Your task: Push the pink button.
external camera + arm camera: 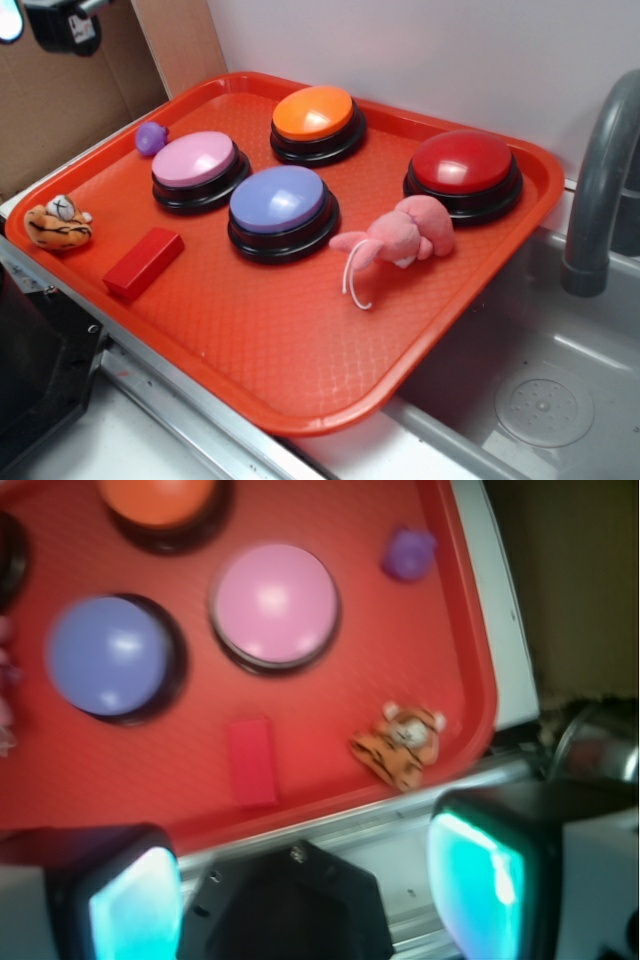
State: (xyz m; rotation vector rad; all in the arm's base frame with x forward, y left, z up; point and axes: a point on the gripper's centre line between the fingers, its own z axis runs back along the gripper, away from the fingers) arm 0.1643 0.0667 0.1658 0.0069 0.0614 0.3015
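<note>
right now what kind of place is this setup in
Probably a toy kitchen or mock sink counter used as a robot test bench. A grey faucet stands over a sink basin with a drain, and an orange tray beside it carries push buttons and small toys, backed by cardboard.

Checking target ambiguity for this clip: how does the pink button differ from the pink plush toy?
The pink button is a smooth, rigid dome on a black base; the pink plush toy is fuzzy, irregular, with a white string. The button sits near the tray's back left, the toy beside the red button. Both are pink.
</note>
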